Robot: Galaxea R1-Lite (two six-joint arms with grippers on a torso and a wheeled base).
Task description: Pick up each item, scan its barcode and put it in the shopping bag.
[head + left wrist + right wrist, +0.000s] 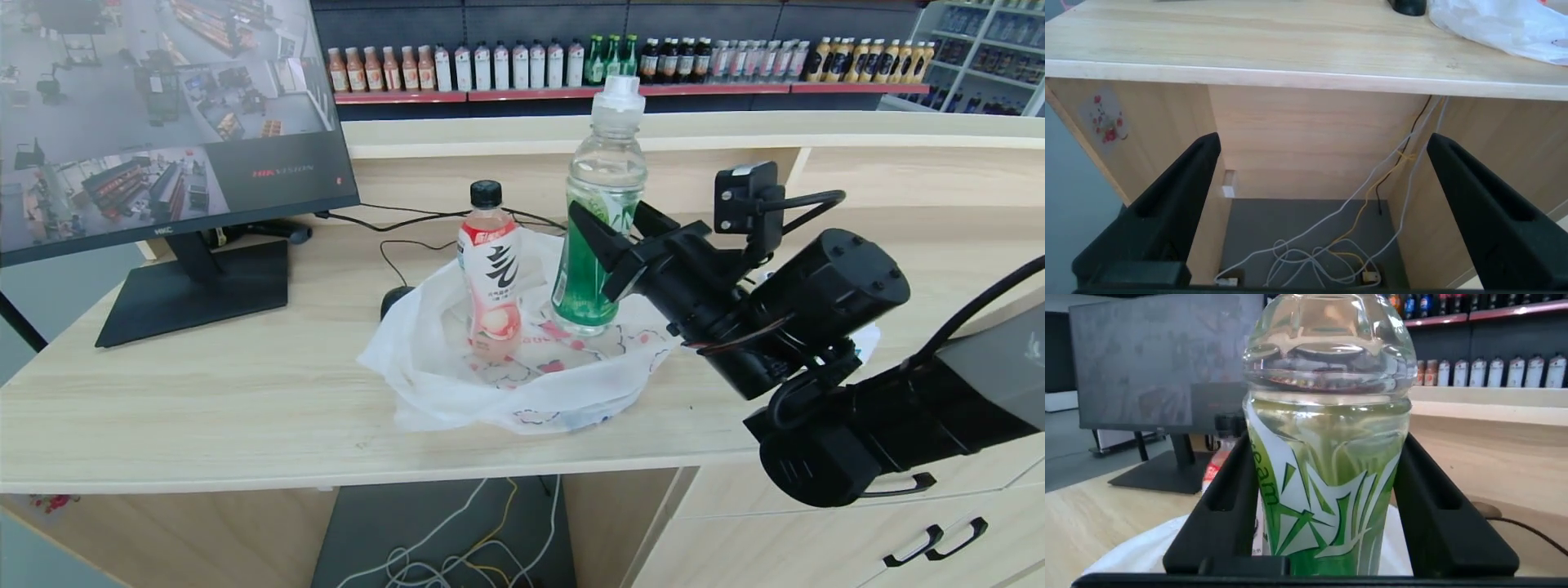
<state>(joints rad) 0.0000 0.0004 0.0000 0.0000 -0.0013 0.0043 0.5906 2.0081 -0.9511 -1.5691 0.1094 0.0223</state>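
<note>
A: Which step is in hand here?

B: I judge it to be the bagging of the green bottle (581,282). It is held upright above the spread-out shopping bag (424,384) on the counter (204,392). The right gripper (612,220) has its 2 fingers clamped on the bottle's sides at about mid-height. The pink bottle (490,269) stands upright on the bag just beside it, apart from the gripper.

A: And the other arm?

B: The left gripper (1323,147) hangs low in front of the counter's edge, fingers spread wide with nothing between them.

A: What does the next move call for?

B: Probably lowering the bottle onto the bag, still gripped. The bottle is tall and is still held above soft, crumpled plastic, so once it is down the fingers should part evenly and draw straight back, keeping clear of the pink bottle.

A: Any labels or writing?

B: The green bottle has a green-and-white wrap with leaf shapes, slanted lettering and a white cap. The pink one has 1 large dark character above a peach picture, and a black cap. The bag carries a pink flower print, and the monitor (155,114) has a small logo under its screen. I leave the print itself unread, and I can make out no barcode facing any camera
</note>
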